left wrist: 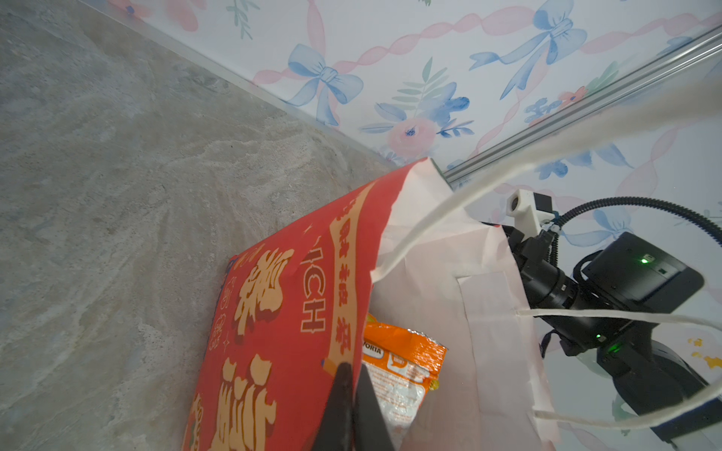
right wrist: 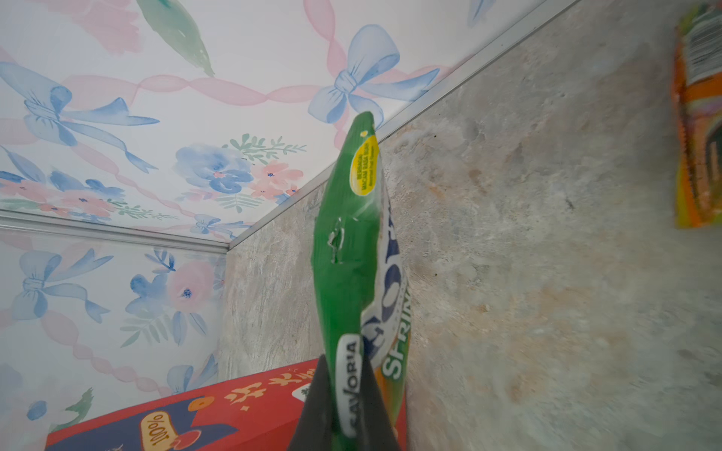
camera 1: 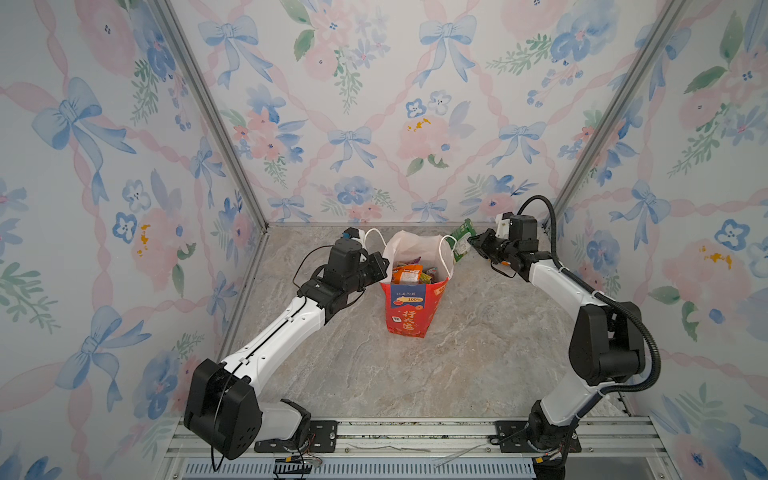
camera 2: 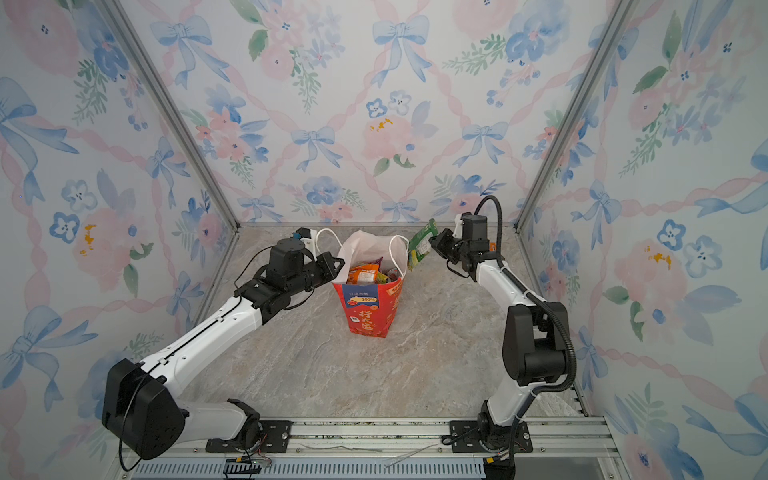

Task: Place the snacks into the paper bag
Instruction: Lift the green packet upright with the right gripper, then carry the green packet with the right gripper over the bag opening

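The red paper bag (camera 1: 409,309) (camera 2: 368,311) stands upright and open at the middle of the table in both top views, with several snacks (camera 1: 411,272) (camera 2: 368,274) inside. My left gripper (camera 1: 384,266) (left wrist: 351,375) is shut on the bag's left rim, red wall (left wrist: 273,312) on one side and an orange packet (left wrist: 402,359) on the other. My right gripper (camera 1: 471,242) (right wrist: 345,375) is shut on a green snack packet (camera 1: 462,241) (camera 2: 422,245) (right wrist: 347,254), held on edge just right of the bag's mouth (right wrist: 195,414). Another orange-yellow packet (right wrist: 699,136) lies on the table.
The bag's white cord handles (camera 1: 446,253) (left wrist: 449,211) stick up at both sides of its mouth. Floral walls (camera 1: 353,124) close in the marble table (camera 1: 457,365) at the back and sides. An aluminium rail (camera 1: 415,432) runs along the front.
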`<action>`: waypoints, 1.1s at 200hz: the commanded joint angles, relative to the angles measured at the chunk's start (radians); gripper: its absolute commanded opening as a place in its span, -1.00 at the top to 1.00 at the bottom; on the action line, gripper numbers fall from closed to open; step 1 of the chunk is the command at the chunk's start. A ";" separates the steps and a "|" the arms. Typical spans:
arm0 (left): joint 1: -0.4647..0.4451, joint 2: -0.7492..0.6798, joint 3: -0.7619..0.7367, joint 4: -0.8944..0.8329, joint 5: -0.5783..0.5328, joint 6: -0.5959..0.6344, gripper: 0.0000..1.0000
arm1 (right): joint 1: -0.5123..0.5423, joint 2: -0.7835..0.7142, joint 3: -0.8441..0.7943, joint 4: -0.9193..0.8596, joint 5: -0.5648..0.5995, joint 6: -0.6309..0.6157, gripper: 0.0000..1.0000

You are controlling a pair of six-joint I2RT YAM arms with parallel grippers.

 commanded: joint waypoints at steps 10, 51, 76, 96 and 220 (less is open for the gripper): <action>-0.002 -0.023 0.002 0.017 0.022 -0.002 1.00 | -0.011 -0.082 0.083 -0.150 0.019 -0.106 1.00; -0.003 -0.017 0.011 0.016 0.030 0.000 1.00 | -0.009 -0.185 0.172 -0.256 0.023 -0.189 1.00; -0.002 -0.016 0.015 0.016 0.029 0.003 1.00 | -0.009 -0.237 0.271 -0.343 0.004 -0.234 1.00; -0.005 -0.009 0.021 0.017 0.034 0.004 1.00 | 0.003 -0.270 0.354 -0.393 -0.032 -0.264 1.00; -0.023 0.007 0.062 0.021 0.040 0.018 1.00 | 0.339 -0.302 0.618 -0.538 -0.037 -0.514 1.00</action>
